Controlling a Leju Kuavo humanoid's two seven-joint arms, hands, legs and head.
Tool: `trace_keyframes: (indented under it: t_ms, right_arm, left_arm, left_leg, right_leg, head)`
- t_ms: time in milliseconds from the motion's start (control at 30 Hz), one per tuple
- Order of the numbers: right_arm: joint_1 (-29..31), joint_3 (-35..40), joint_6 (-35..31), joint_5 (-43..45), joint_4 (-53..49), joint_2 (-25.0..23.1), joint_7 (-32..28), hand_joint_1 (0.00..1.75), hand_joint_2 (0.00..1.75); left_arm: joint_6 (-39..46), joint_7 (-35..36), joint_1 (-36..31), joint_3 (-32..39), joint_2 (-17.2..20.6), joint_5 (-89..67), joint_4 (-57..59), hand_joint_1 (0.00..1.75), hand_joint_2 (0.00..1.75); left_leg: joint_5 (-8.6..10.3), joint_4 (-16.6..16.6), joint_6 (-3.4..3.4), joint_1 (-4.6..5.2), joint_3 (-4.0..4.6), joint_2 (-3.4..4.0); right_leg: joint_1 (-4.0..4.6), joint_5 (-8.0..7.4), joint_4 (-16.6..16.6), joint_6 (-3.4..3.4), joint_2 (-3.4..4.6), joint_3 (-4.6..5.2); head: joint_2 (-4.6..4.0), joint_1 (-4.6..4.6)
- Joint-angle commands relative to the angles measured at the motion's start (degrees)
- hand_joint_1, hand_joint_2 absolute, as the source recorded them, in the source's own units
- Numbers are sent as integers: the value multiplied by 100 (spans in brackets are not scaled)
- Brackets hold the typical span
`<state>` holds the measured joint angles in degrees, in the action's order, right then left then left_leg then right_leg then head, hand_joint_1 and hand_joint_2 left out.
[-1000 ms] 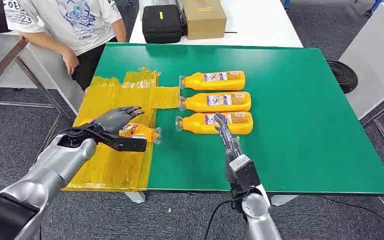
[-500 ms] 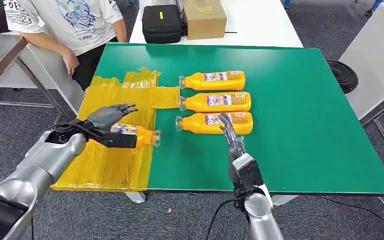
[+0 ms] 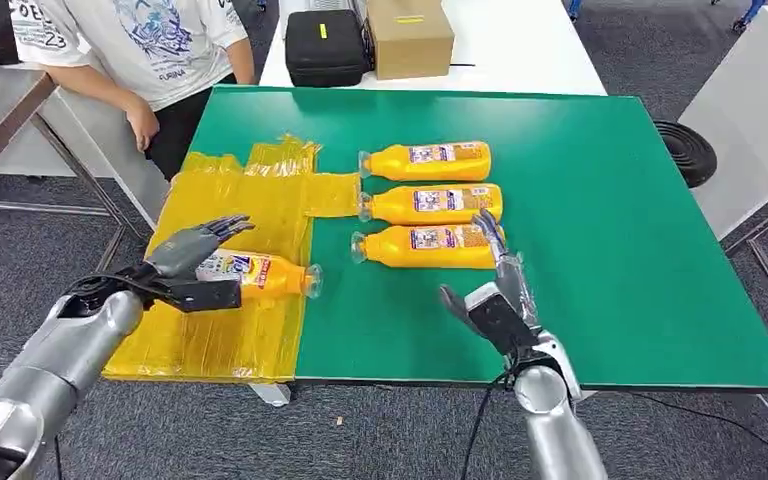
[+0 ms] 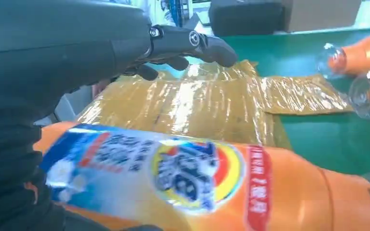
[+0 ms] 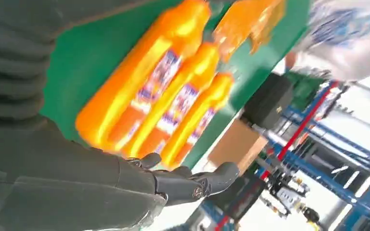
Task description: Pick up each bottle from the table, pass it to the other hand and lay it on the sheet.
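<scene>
bottle lies on the yellow sheet, three more wait on the green table

one orange bottle (image 3: 260,273) lies on its side on the yellow sheet (image 3: 250,200), left of centre in the head view, its clear cap end pointing right and reaching the sheet's right edge. the left hand (image 3: 192,262) sits at the bottle's base end, lower left of the frame; its fingers (image 3: 222,228) are spread out above the bottle and its thumb runs along the near side. whether it actually presses the bottle i cannot tell from here. in the left wrist view the bottle's blue and red label fills the lower part of the frame, with the fingers (image 4: 192,41) stretched out straight over it and apart from it.

three bottles (image 3: 428,204) lie side by side in a row at the centre of the green table (image 3: 640,200), caps pointing left, touching or nearly so. the nearest of them (image 3: 422,246) has the right hand (image 3: 495,290) just beside its base end, lower centre of the frame. that hand holds nothing, its fingers (image 3: 492,232) extended and reaching up past the bottle's end, thumb splayed off to the left. the right wrist view shows the same three bottles, blurred, beyond the outstretched fingers (image 5: 207,180).

a person in a white printed shirt (image 3: 145,45) stands at the upper left corner. a black case (image 3: 324,46) and a cardboard box (image 3: 409,35) rest on a white table at the top centre
</scene>
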<state>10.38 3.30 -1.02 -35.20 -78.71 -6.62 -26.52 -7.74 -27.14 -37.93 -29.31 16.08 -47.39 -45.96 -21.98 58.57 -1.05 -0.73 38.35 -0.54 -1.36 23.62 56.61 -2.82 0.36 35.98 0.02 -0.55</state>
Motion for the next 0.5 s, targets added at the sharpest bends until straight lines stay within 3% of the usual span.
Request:
trace_keyframes:
  t_ms: [33,167,233,300,500]
  right_arm:
    - [763,-196,-173,-453,1000,461,246,0,175]
    - [1573,-212,39,-685,1962,748,510,0,175]
    - [1670,-222,46,-698,2097,788,500,0,175]
    - [2082,-15,164,-906,2745,891,501,0,175]
    - [3385,914,536,-1439,4804,890,376,0,175]
  left_arm:
    - [-161,-134,260,541,140,181,-444,0,175]
    - [-183,-451,593,1250,-230,856,-643,0,175]
    - [-160,-440,659,1248,-252,841,-685,0,175]
    - [-227,-670,890,1547,-390,1151,-936,0,175]
    - [-354,-998,1377,2318,-908,1806,-1317,0,175]
  left_leg:
    - [-16,1,-1,-2,-32,20]
    - [-14,0,-2,1,-31,22]
    - [-7,-2,-3,2,-21,19]
    - [-19,-2,-3,1,-52,22]
    - [-14,0,-4,3,-34,33]
  right_leg:
    - [6,8,-6,12,13,-30]
    - [3,5,-6,11,14,-29]
    - [0,0,-7,6,13,-19]
    - [4,10,-11,15,12,-52]
    - [1,-1,-8,8,26,-31]
  head:
    - [0,-2]
    - [0,0]
    - [0,2]
    - [0,-2]
    - [0,0]
